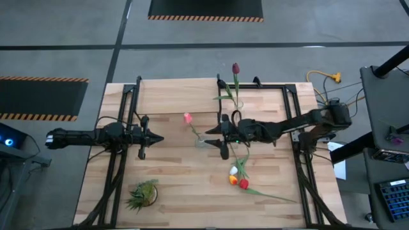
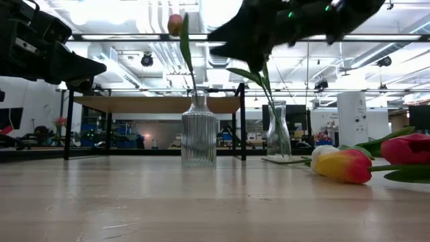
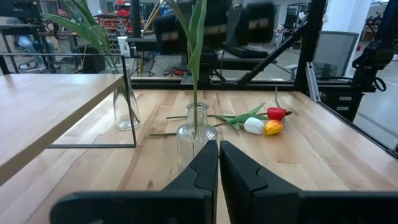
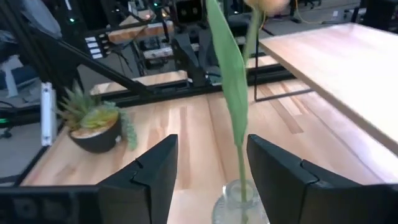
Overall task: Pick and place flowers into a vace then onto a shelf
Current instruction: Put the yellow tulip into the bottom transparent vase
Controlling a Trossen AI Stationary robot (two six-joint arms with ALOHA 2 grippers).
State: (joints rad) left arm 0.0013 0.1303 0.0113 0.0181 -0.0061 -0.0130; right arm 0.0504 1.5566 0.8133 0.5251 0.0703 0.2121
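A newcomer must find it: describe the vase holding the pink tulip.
On the planked tabletop, look just ahead of the right gripper, near the middle. The ribbed glass vase holds one pink tulip; the other vase is smooth and flared.

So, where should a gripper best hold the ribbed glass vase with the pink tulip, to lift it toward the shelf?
Probably on the ribbed vase's wide body, coming level from the side, jaws spread around it. The pink tulip rises out of the narrow neck, so a grip from above would hit the stem. The right gripper is open near this stem; the left gripper is shut, facing the vase.
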